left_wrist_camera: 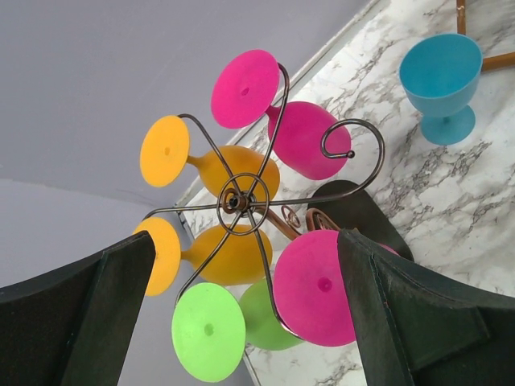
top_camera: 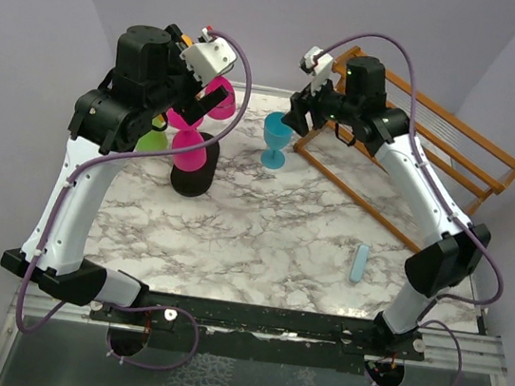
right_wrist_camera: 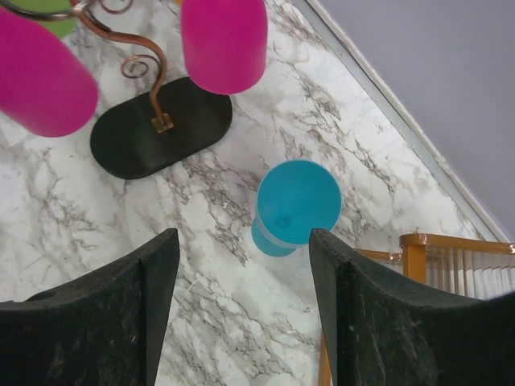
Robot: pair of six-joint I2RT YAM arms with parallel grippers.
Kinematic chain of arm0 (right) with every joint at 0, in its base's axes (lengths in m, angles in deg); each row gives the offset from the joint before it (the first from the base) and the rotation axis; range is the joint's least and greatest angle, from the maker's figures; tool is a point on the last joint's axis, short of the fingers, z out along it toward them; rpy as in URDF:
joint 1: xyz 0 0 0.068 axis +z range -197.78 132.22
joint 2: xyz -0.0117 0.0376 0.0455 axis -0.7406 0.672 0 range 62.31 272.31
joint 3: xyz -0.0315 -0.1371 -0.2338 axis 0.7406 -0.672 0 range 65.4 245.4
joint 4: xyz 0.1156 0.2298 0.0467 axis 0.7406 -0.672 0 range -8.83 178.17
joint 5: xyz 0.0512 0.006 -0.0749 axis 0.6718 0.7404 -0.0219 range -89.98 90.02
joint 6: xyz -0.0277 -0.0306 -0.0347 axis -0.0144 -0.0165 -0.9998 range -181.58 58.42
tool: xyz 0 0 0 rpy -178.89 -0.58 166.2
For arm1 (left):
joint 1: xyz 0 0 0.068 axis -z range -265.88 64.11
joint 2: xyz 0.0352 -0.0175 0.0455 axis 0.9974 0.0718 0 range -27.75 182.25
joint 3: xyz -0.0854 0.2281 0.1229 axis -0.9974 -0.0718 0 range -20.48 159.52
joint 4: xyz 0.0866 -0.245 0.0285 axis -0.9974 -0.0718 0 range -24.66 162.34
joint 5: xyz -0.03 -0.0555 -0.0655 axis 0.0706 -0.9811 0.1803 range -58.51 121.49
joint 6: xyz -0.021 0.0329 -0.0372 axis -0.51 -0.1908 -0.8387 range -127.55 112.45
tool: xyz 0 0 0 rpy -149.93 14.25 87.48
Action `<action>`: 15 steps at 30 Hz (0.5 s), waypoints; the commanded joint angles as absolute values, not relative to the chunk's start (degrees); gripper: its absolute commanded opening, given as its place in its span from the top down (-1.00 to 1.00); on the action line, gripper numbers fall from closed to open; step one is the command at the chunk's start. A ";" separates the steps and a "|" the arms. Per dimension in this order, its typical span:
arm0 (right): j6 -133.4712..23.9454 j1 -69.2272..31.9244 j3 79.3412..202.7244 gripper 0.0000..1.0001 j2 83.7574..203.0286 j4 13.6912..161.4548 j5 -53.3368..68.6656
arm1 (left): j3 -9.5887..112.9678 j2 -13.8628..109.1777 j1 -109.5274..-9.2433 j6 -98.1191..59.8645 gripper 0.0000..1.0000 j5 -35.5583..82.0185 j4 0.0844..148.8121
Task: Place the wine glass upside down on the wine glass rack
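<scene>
The rack [left_wrist_camera: 238, 201] stands on the table [top_camera: 262, 232] and carries five glasses hung bowl-down from its curled arms: two pink [left_wrist_camera: 302, 141] [left_wrist_camera: 318, 285], two orange [left_wrist_camera: 233, 173] [left_wrist_camera: 217, 253] and one green [left_wrist_camera: 261, 318]. The left end effector [left_wrist_camera: 245, 236] hovers right above the rack, jaws spread wide, gripping nothing. The blue glass [right_wrist_camera: 298, 201] stands upright on the table right of the rack, apart from it. The right end effector [right_wrist_camera: 243, 233] hangs over that glass, jaws partly apart, holding nothing.

I see the blue wine glass [top_camera: 276, 141] standing upright, far centre, just right of the dark wire wine glass rack [top_camera: 193, 174] with its black oval base.
</scene>
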State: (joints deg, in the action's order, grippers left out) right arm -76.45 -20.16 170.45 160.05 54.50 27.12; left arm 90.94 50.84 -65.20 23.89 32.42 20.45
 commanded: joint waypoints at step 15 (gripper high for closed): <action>-78.63 -15.43 183.19 0.06 181.26 53.13 1.50 | 92.44 50.25 -65.36 22.33 -0.98 32.76 21.21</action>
State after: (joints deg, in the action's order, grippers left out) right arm -78.44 -15.27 180.05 178.73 53.27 8.08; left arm 91.05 50.86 -65.20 23.13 33.49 20.55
